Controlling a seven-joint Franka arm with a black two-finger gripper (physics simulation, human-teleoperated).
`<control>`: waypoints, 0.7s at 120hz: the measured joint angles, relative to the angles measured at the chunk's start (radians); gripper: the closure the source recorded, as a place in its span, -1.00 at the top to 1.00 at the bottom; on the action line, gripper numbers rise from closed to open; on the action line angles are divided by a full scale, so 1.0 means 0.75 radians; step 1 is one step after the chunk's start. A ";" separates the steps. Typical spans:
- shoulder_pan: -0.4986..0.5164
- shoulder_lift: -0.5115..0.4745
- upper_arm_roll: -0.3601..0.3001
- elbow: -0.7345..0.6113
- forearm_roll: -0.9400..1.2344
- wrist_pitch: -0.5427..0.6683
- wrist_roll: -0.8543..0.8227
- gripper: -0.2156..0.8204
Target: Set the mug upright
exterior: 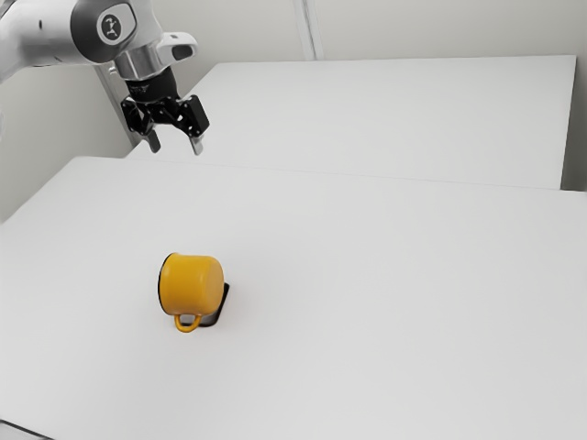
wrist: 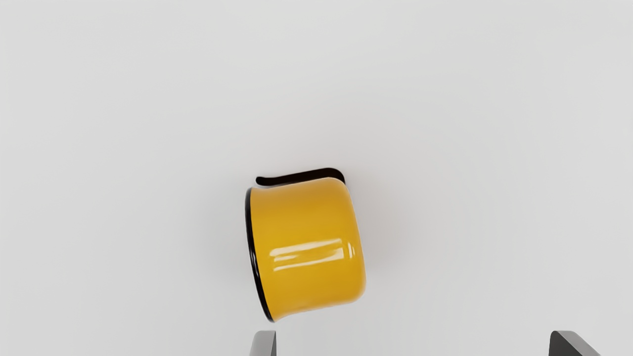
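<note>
In the exterior view the mug [exterior: 193, 285] lies on its side on the white table [exterior: 385, 321], left of centre and in the lower half of the frame; its mouth, edged with a black rim [exterior: 163, 285], faces the exterior view's left, and its rounded base points to the right; the handle [exterior: 188, 327] hangs at the lower side of the yellow body, toward the bottom of the frame.

A flat, black-edged thing [exterior: 220, 308] shows at the mug's lower right, partly hidden by it; in the wrist view its dark strip runs close along the mug's side farther from the fingertips; what it is I cannot tell.

The tool [exterior: 175, 147] is in the upper left of the exterior frame, raised above the table and well apart from the mug; its fingers [wrist: 264, 344] stand wide apart with nothing held between them; in the wrist view the mug appears nearer one fingertip than the other, touching neither.

The white arm [exterior: 46, 37] enters at the upper left of the exterior frame; a second white surface [exterior: 385, 115] spreads across the upper part of it, beyond the table's far edge, with pale walls [exterior: 440, 27] behind.
</note>
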 joint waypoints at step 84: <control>-0.269 -0.077 0.330 -0.185 -0.419 0.000 0.192 0.58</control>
